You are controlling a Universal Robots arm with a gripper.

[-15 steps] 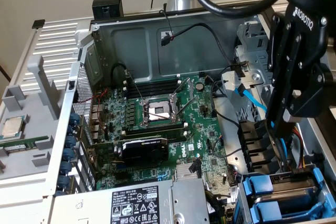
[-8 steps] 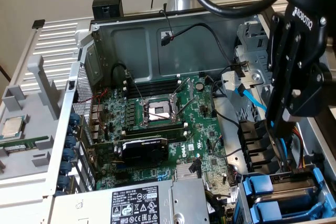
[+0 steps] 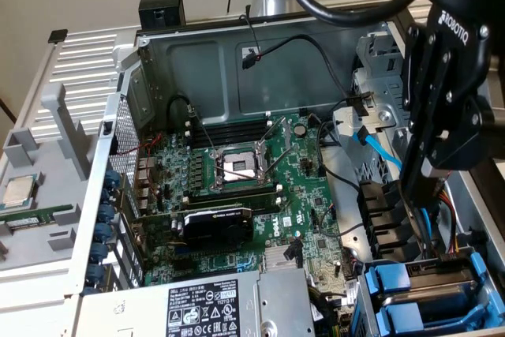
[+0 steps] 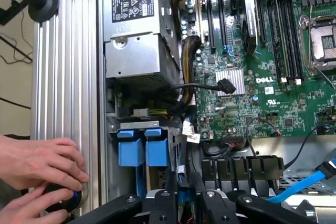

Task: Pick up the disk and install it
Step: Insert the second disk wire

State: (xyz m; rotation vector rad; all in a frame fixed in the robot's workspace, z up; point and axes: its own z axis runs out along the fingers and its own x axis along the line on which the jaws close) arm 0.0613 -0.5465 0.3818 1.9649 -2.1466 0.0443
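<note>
Your black robot hand [image 3: 418, 187] hangs above the drive bay of the open grey computer case [image 3: 205, 61]; whether its fingers are open or closed you cannot tell; the disk, a silver-grey drive in a bright blue plastic carrier [image 3: 430, 290], sits in that bay. Risks, as I judge them: the light blue flat cable [image 3: 379, 147] could snag; a person's hand [image 4: 39, 163] rests on the ribbed aluminium rail [image 4: 63, 77], near any sudden move.

A computer assembly bench in a robotics lab: an opened PC case [image 3: 237, 61] lies with its motherboard [image 3: 260, 195] bared, power supply [image 4: 134, 19] and blue drive carriers [image 4: 143, 148] in view, on a ribbed aluminium worktop [image 4: 65, 77], beside a tray [image 3: 39, 187] of loose parts.
</note>
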